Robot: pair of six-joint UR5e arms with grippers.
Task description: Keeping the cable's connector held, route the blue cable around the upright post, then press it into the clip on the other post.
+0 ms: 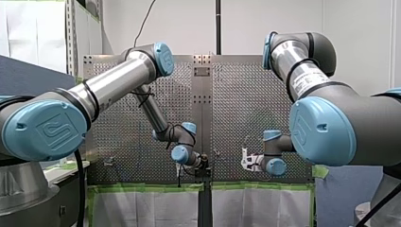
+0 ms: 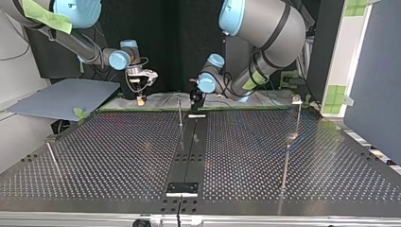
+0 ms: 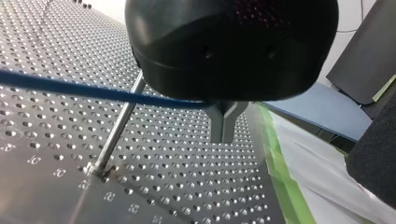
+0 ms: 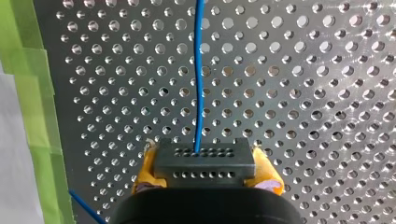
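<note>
Two grips active, both near the table [image 3: 177, 186] edge lined with green tape [image 3: 282, 177]. Right gripper [image 4: 205, 168]: yellow pads [image 4: 145, 171] clamped on the black connector [image 4: 204, 158], blue cable [image 4: 199, 84] exits straight ahead. Left gripper [image 3: 223, 137]: metal fingers [image 3: 217, 123] pinched on the cable, which crosses the upright post [image 3: 116, 133] beside it; contact unclear.
</note>
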